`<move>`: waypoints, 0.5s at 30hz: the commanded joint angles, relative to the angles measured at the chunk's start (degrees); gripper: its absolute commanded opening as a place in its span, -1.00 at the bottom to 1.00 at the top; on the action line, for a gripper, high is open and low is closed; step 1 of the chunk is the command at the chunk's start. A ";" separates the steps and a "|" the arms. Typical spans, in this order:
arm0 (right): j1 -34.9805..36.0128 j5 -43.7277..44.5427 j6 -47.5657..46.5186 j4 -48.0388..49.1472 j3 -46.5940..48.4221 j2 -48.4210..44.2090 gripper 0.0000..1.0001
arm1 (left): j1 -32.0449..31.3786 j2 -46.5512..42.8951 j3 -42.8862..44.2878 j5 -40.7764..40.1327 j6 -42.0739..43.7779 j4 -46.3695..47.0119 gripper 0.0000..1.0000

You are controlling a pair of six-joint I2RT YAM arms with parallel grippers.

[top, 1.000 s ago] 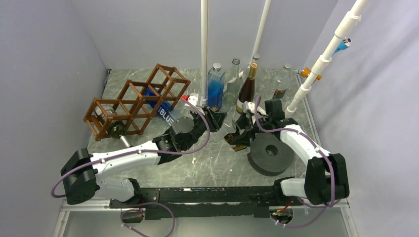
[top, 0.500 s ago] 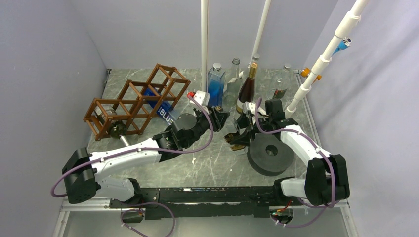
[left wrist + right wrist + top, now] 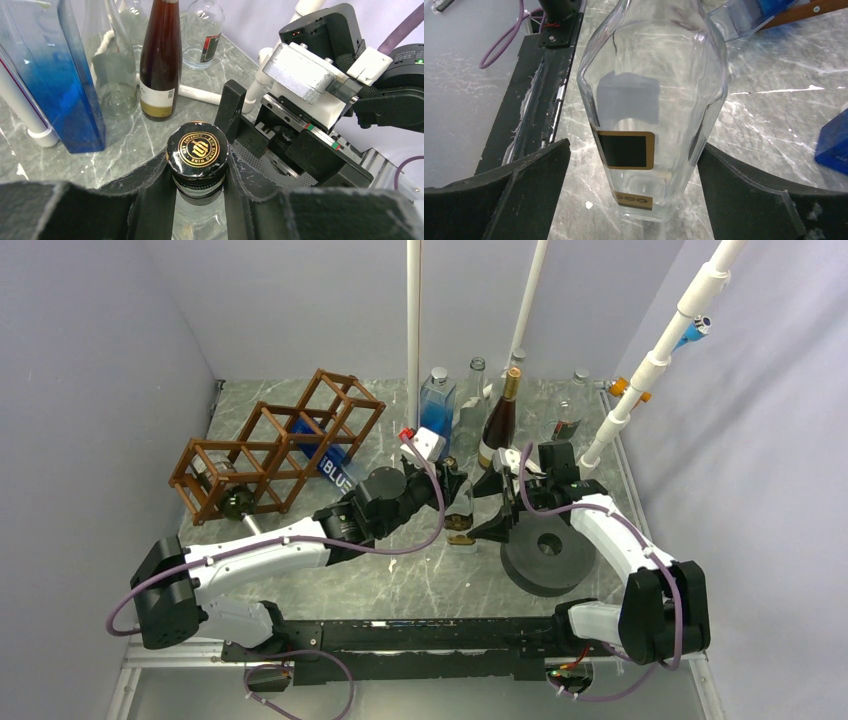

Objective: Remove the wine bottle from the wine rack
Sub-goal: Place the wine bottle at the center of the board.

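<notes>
A clear glass wine bottle (image 3: 460, 512) with a black-and-gold cap (image 3: 197, 149) hangs upright in my left gripper above the marble table, right of the brown wooden wine rack (image 3: 262, 445) and apart from it. My left gripper (image 3: 452, 480) is shut on the bottle's neck just under the cap, fingers (image 3: 150, 192) on both sides. My right gripper (image 3: 496, 510) is open around the bottle's lower body (image 3: 651, 100), and both fingers (image 3: 531, 175) stand clear of the glass. A blue bottle (image 3: 325, 455) lies in the rack.
A blue square bottle (image 3: 436, 412), a dark brown bottle (image 3: 497, 425) and clear bottles (image 3: 476, 385) stand at the back. A black foam disc (image 3: 547, 552) lies under the right arm. White poles (image 3: 413, 330) rise behind, and one slants at the right (image 3: 650, 365).
My right gripper has opened and let go of the clear bottle. My left gripper, still shut on the neck, has turned, and the bottle now hangs straighter.
</notes>
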 commanded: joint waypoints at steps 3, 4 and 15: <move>-1.67 -1.23 -9.60 -9.03 4.33 -2.24 0.99 | 0.44 -2.58 7.64 -1.98 6.74 8.10 -1.00; -2.31 -1.26 -10.46 -10.05 4.75 -2.40 0.99 | 0.61 -2.66 7.77 -2.32 7.48 7.95 -1.00; -7.90 -1.03 -15.74 -15.09 5.88 -4.33 0.99 | 4.51 -1.78 10.41 0.65 10.77 6.93 -1.00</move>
